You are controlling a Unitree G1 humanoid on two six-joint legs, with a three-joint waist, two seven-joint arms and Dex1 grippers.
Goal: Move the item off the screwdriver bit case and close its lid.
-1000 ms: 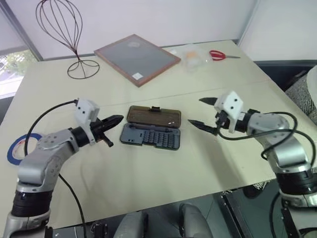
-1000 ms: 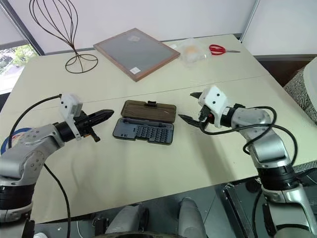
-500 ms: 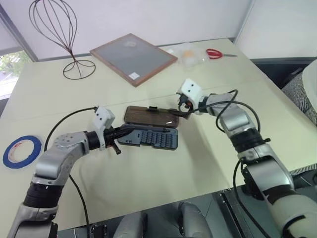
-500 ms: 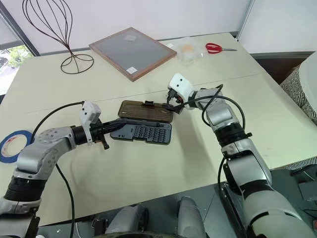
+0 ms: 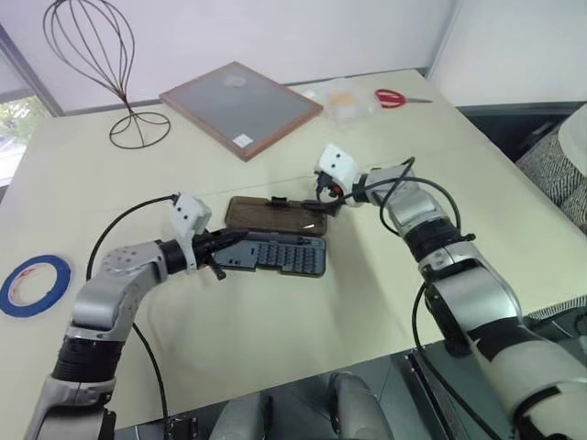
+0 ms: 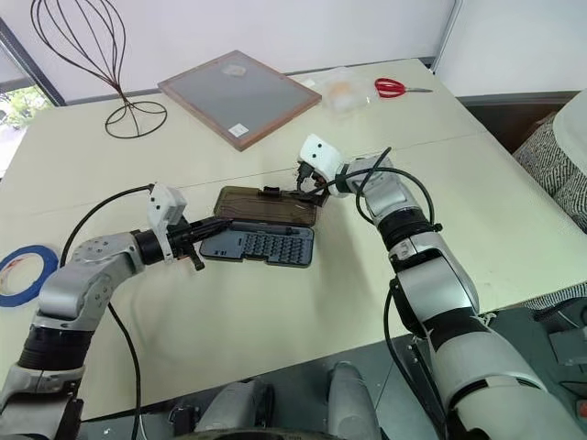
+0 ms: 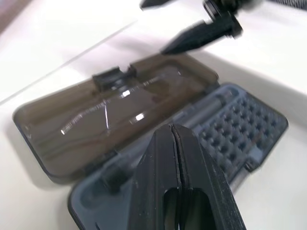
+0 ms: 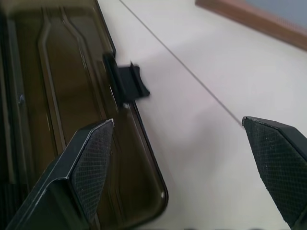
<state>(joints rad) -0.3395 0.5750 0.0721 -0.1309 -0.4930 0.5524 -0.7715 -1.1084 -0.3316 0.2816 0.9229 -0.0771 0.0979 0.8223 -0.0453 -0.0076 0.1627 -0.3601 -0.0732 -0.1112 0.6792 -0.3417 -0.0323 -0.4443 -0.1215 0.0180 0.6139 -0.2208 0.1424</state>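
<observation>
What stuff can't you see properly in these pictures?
- The small label on the wood-framed board: too small to read in the head views.
- What's inside the clear plastic bag: something orange, too small and blurry to name.
- The near end of the bit case: hidden in the left wrist view behind the left gripper.
- The lid: cut off by the picture's edge in the right wrist view.

Head views high, downward; wrist views close over lid [image 7: 115, 110].
</observation>
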